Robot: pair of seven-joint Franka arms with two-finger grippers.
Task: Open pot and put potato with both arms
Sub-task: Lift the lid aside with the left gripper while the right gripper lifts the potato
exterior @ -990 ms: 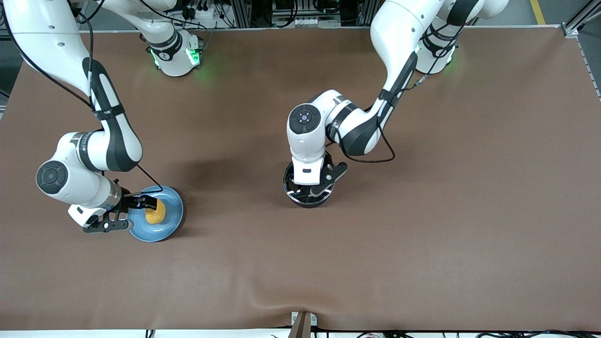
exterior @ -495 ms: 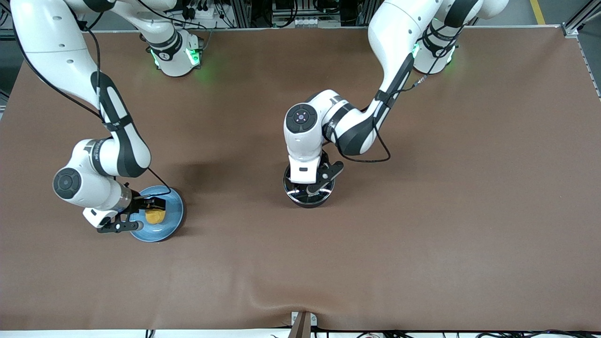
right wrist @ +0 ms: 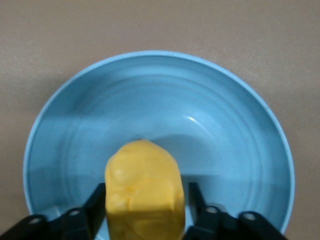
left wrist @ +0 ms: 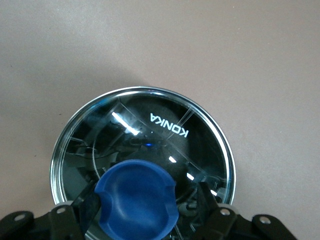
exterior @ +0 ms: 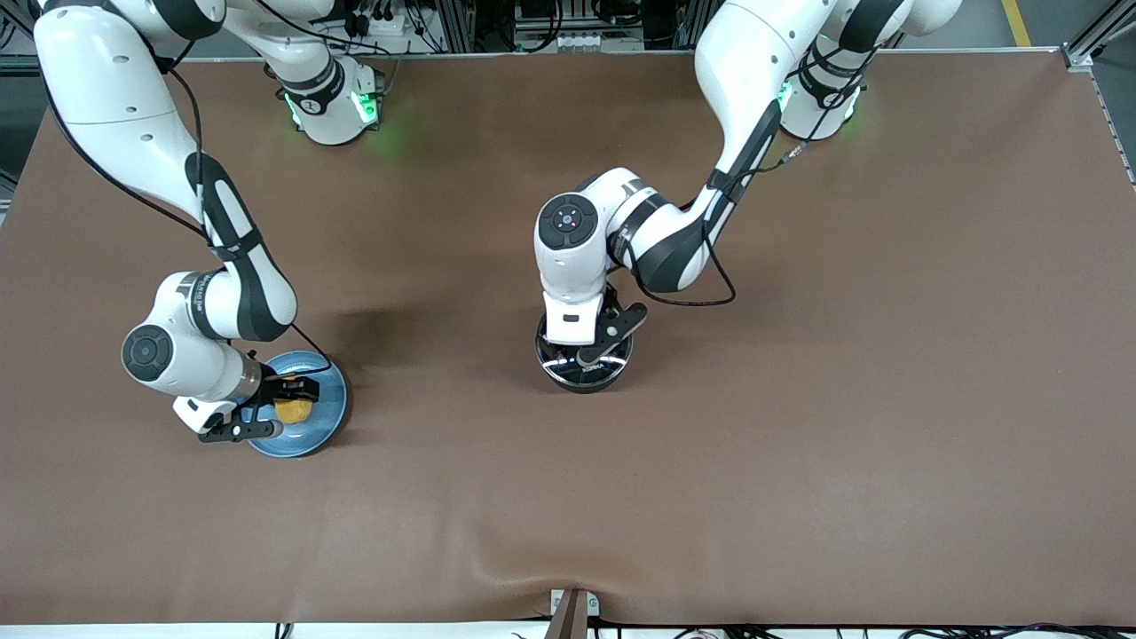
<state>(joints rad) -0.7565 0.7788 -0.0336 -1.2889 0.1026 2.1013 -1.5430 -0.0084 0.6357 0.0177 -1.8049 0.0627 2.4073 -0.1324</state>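
The potato (right wrist: 144, 192) is a lumpy yellow-orange oval with a waxy, faceted surface. It lies in a shallow light-blue plate (right wrist: 240, 130), low in the right wrist picture; in the front picture the plate (exterior: 327, 417) sits in the lower left part of the frame, toward the right arm's end of the table. The right gripper (exterior: 288, 399) is down in the plate, its black fingers (right wrist: 96, 202) on either side of the potato (exterior: 293, 410), still wide open and just starting to close, so it has not yet closed onto it.

The pot (exterior: 583, 366) stands near the middle of the front frame on the brown table (exterior: 799, 399). It is round and black with a bright steel rim, and a clear glass lid (left wrist: 150, 130) with white lettering covers it. The blue knob (left wrist: 137, 200) sits at the lid's centre, low in the left wrist picture. The left gripper (left wrist: 140, 202) is over the lid with a finger (left wrist: 90, 207) on each side of the knob, at or very near its sides; whether they actually clamp it cannot be told.
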